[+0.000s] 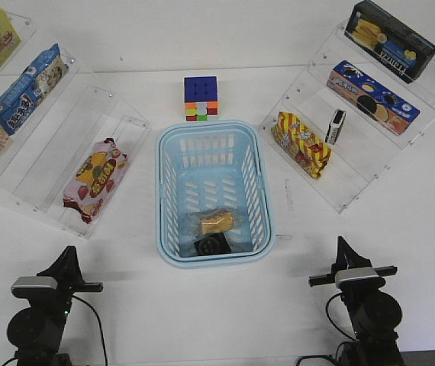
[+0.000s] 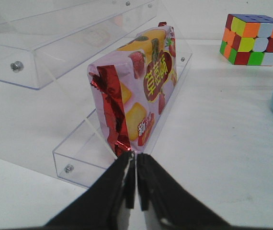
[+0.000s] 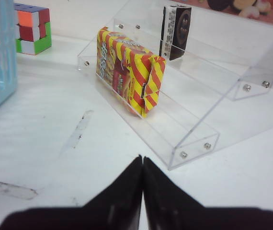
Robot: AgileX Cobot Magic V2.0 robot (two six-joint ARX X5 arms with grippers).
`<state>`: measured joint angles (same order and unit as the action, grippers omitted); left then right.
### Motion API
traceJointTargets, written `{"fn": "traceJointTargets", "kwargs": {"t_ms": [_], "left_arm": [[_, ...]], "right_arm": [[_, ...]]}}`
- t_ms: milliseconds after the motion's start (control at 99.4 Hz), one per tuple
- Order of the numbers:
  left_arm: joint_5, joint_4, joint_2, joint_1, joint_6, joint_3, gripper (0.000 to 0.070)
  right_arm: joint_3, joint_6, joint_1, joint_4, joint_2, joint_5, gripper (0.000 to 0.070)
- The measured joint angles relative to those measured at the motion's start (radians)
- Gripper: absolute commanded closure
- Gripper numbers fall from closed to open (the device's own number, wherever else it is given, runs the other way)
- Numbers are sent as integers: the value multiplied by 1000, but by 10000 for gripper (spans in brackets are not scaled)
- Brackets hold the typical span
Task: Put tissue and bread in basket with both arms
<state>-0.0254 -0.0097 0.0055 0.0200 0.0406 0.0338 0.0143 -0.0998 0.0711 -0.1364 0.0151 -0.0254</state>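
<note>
While both arms sit at near table edge, left gripper (image 2: 135, 184) pinched closed, empty; right gripper (image 3: 142, 184) likewise closed, empty. Bare white table (image 1: 217, 313) between them, open room up to basket (image 1: 164, 206). Basket centred, near rim well apart from both grippers. Inside, at near end: tissue (image 1: 212, 243), bread (image 1: 217, 223) just beyond, touching. Pink packet (image 2: 136, 86) on clear left shelf (image 2: 74, 158); striped snack bag (image 3: 127, 72) and second tissue pack (image 3: 176, 32) on right shelf (image 3: 194, 139). Cube (image 1: 201, 98) just beyond basket's far rim.
</note>
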Motion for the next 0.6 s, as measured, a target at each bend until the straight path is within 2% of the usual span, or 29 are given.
{"fn": "traceJointTargets", "kwargs": {"t_ms": [604], "left_arm": [[0, 0, 0, 0, 0, 0, 700]], "right_arm": [[0, 11, 0, 21, 5, -1, 693]]}}
